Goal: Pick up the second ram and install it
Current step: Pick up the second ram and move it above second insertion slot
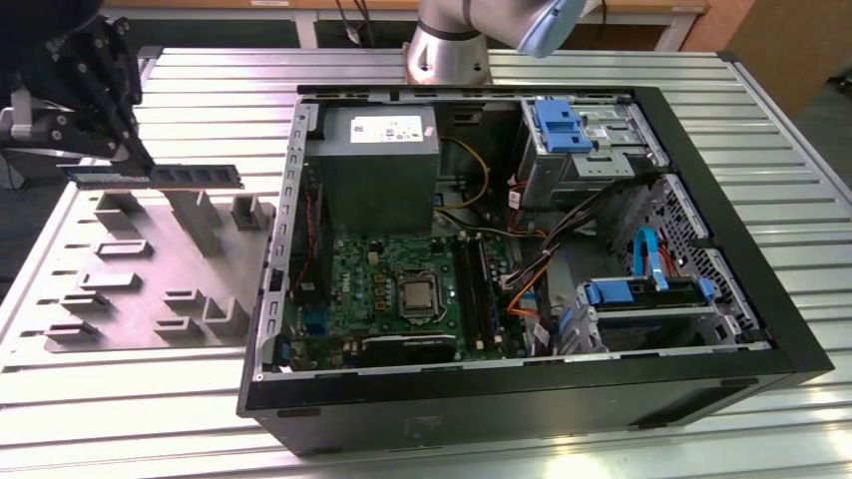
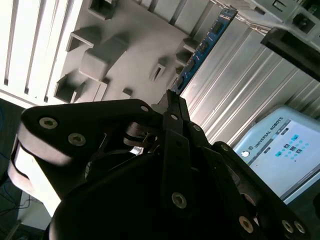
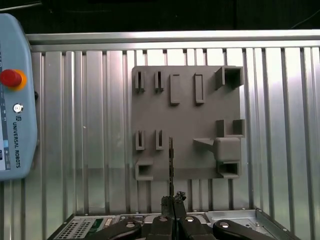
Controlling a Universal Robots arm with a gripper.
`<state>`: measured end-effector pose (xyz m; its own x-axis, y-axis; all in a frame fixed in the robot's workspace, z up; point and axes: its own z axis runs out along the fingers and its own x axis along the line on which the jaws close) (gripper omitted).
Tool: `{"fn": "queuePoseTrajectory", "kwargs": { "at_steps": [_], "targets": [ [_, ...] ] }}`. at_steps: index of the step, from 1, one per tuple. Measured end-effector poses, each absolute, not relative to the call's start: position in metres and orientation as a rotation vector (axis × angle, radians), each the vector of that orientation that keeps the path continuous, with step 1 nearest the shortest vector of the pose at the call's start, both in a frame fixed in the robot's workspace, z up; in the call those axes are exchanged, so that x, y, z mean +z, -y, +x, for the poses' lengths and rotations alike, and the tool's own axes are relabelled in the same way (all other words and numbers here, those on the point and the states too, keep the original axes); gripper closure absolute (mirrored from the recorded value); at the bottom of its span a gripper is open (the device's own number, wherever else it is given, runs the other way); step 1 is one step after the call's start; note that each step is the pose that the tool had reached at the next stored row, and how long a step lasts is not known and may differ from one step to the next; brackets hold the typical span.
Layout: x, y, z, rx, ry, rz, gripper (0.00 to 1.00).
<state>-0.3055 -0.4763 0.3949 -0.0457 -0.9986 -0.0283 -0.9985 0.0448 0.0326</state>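
My gripper (image 1: 138, 158) hangs at the exterior view's upper left, above the grey holder plate (image 1: 140, 274). It is shut on the middle of the second ram (image 1: 187, 176), a slim blue stick with dark chips, held level and clear of the plate. In the second wrist view the ram (image 2: 202, 47) juts out from the closed black fingers (image 2: 172, 107). In the first wrist view the ram (image 3: 171, 162) appears edge-on as a thin dark line over the holder plate (image 3: 187, 120), beyond the gripper (image 3: 173, 200).
An open black computer case (image 1: 745, 329) lies to the exterior view's right, with a green motherboard (image 1: 379, 274), long black slots (image 1: 477, 289), cables and blue drive brackets (image 1: 639, 291). The arm's base (image 1: 446, 55) stands behind it. A teach pendant (image 3: 15, 125) lies beside the plate.
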Motion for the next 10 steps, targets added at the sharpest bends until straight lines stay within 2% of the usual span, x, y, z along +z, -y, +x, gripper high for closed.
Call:
{"fn": "queuePoseTrajectory", "kwargs": {
  "at_steps": [10],
  "targets": [
    [0.395,0.476,-0.278,-0.068,2.269,2.169,0.88]
  ]
}}
